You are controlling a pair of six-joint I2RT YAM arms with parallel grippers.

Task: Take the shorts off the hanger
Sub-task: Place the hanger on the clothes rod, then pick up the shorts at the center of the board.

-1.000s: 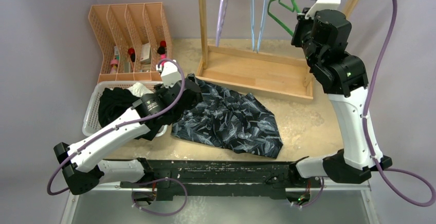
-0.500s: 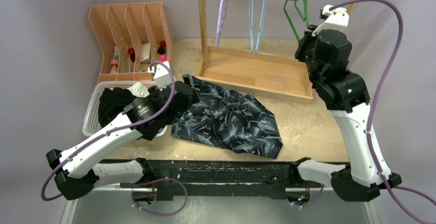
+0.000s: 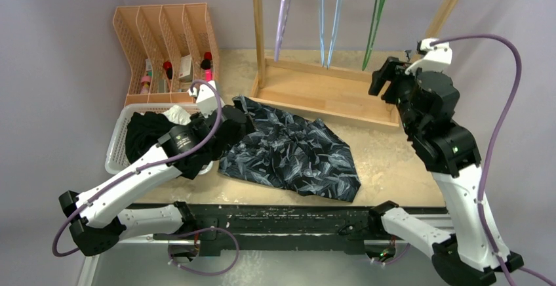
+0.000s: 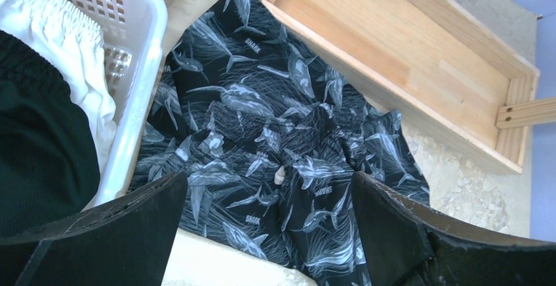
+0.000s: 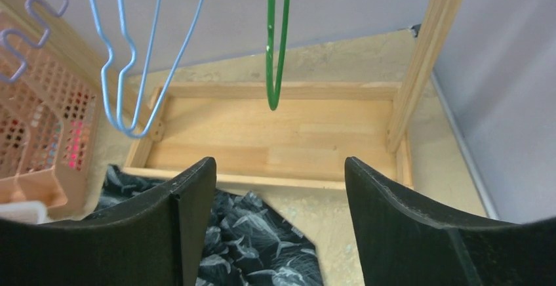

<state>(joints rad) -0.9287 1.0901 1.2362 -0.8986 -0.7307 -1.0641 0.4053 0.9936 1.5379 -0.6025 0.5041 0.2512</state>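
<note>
The dark blue shorts (image 3: 288, 155) with the pale shark print lie spread flat on the table, off the hanger. My left gripper (image 4: 267, 187) hovers open high above their left edge, with nothing between its fingers. The green hanger (image 3: 375, 23) hangs bare and edge-on from the wooden rack. My right gripper (image 5: 280, 168) is open below and in front of the green hanger (image 5: 275, 43), apart from it. Black shorts (image 3: 144, 135) and white shorts (image 3: 176, 112) lie in the white basket (image 3: 115, 148).
The rack's wooden base tray (image 3: 328, 92) sits behind the shorts. Blue hangers (image 3: 331, 17) and a purple hanger (image 3: 285, 10) hang from the same rack. A peach divided organizer (image 3: 164, 43) stands at the back left. The basket rim (image 4: 141, 102) touches the shorts' left edge.
My right gripper has opened, let go of the green hanger and dropped lower and back from the rack. The hanger now hangs straight on the rack. The left arm has barely shifted.
</note>
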